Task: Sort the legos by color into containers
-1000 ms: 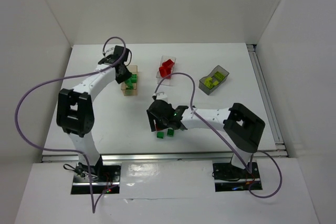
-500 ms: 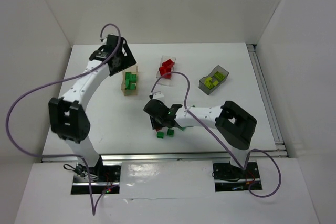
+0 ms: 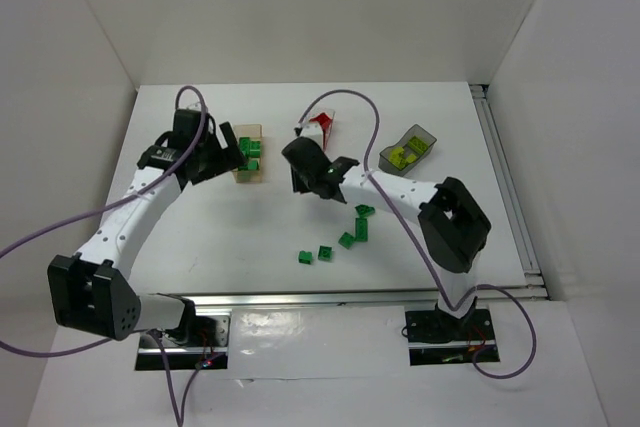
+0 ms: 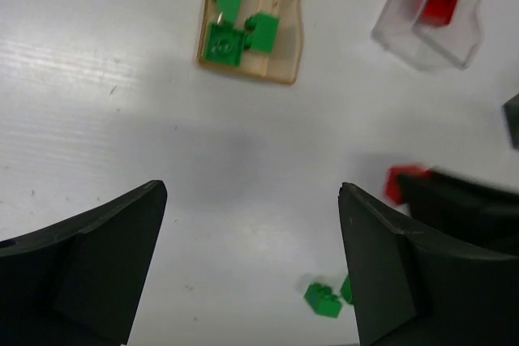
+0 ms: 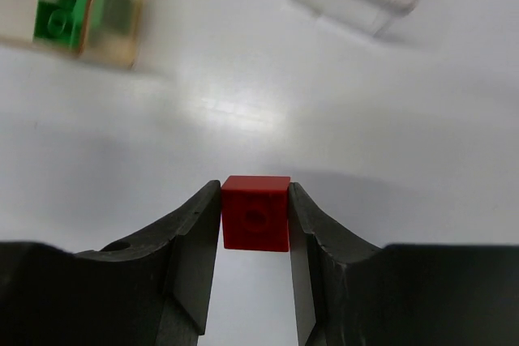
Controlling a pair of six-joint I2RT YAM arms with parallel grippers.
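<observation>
Nearest the bases, five loose green bricks (image 3: 347, 240) lie on the table (image 3: 220, 237), closer to the right arm than to the left. Beyond them, the right gripper (image 5: 255, 194) is clamped on a red brick (image 5: 256, 218), apparently held above the table. The clear box (image 5: 349, 2), which already holds red bricks, lies ahead of the fingers and off to their right, so delivery calls for a forward-right reach. The left gripper (image 4: 251, 200) is spread wide and empty. The tan box (image 4: 284, 62) of green bricks is ahead of it. Farthest right, the dark box (image 3: 408, 150) holds yellow-green bricks.
</observation>
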